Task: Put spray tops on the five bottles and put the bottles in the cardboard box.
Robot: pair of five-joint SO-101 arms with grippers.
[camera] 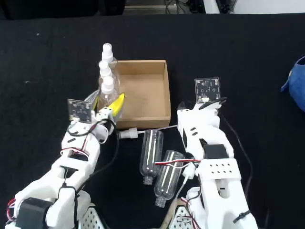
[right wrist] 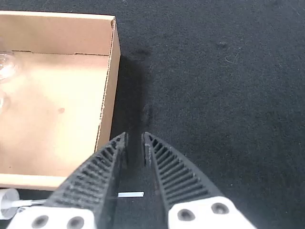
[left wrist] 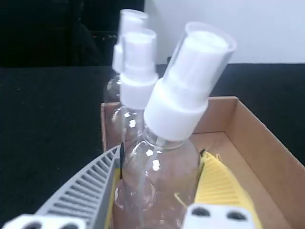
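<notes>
The cardboard box (camera: 151, 98) sits mid-table. Three clear bottles with white spray tops stand along its left wall, seen from above at the far bottle (camera: 106, 50), the middle one (camera: 104, 67) and the nearest bottle (camera: 108, 87). My left gripper (left wrist: 161, 155), with one grey and one yellow finger (left wrist: 220, 188), is shut on that nearest bottle (left wrist: 159, 167). Two topless bottles (camera: 151, 150) (camera: 168, 178) lie on the table in front of the box. A loose spray top (camera: 127, 134) lies by the box's front wall. My right gripper (right wrist: 135, 138) hangs shut and empty beside the box's right wall (right wrist: 108, 86).
The black table runs wide to the left, right and behind the box. A blue object (camera: 296, 88) sits at the right edge. Both arms' bases stand at the front edge, with the lying bottles between them.
</notes>
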